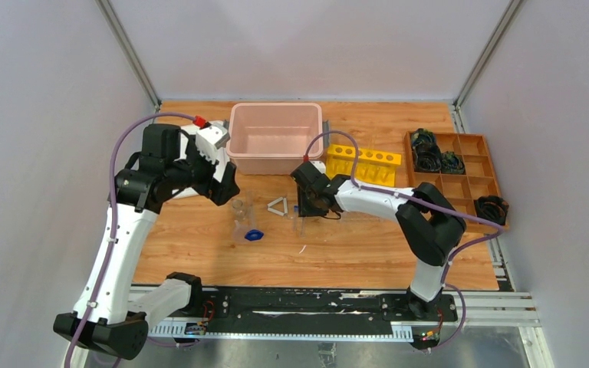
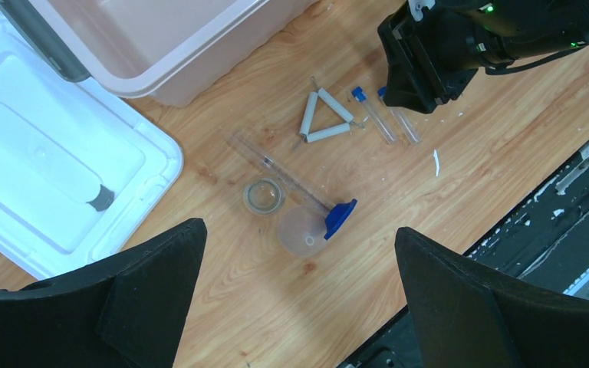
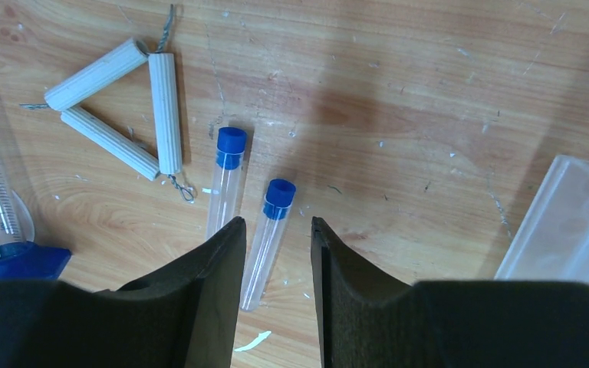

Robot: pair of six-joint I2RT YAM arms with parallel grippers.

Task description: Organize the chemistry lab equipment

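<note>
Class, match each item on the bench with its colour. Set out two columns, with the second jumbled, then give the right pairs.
Items:
1. bin
2. rack beside the bin
3. triangle frame
4. tube caps

Colours:
a. white
b. blue
c. pink
d. yellow

Pairs: 1-c, 2-d, 3-a, 4-b
</note>
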